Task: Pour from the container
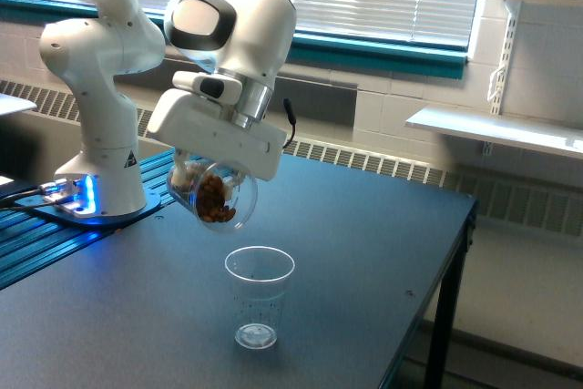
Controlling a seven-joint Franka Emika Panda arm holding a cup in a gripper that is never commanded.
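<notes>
One jar (212, 196), tilted mouth-down left of centre frame, clamped in pincer (202, 177) above cup (259, 298) on tabletop (364, 252). Probably light, stiff, slick-walled — best gripped across the body, firmly. Loose nuts (214, 198) inside — likely to tumble suddenly.

Dark table (364, 252); clear plastic cup (259, 296) upright near front edge; white robot base (100, 184) at far-left corner
</notes>
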